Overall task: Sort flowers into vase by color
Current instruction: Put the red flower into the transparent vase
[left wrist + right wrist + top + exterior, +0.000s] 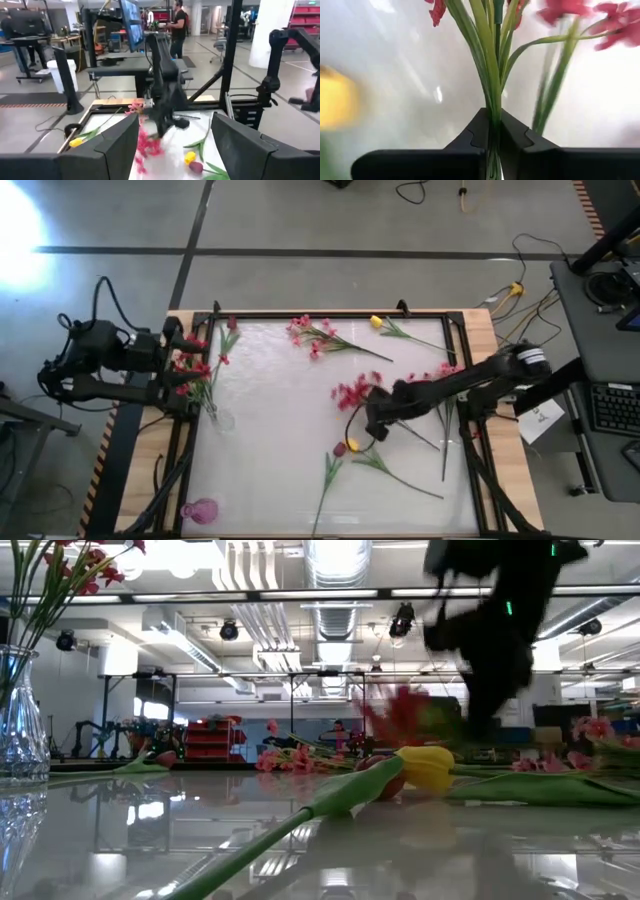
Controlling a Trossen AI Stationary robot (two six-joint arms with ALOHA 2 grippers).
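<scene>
Overhead view of a white desk [270,420] with two arms. Vases: two. A clear glass vase [222,418] lies near the left edge and already carries a bunch of red sprays [192,365] that reach toward the left arm; a small pink vase [200,511] sits at the near left corner.

Loose flowers on the desk: one pink spray [315,335] at the far middle; one yellow tulip [377,322] at the far right of centre; a pink spray [445,370] at the right edge under the right arm; one yellow tulip [352,445] and one dark red bud [339,449] side by side near the middle front, their green stems running toward the front edge.

The right pincer [372,418] is over the desk centre, closed on the green stems of a red spray [352,392]; the blossoms fan out just beyond its tips. In the right wrist view the two fingers [470,137] meet tightly around the stem bundle [492,75].

The left pincer [175,145] waits at the left edge of the desk beside the bunch in the glass vase, its fingers spread wide and holding nothing.
</scene>
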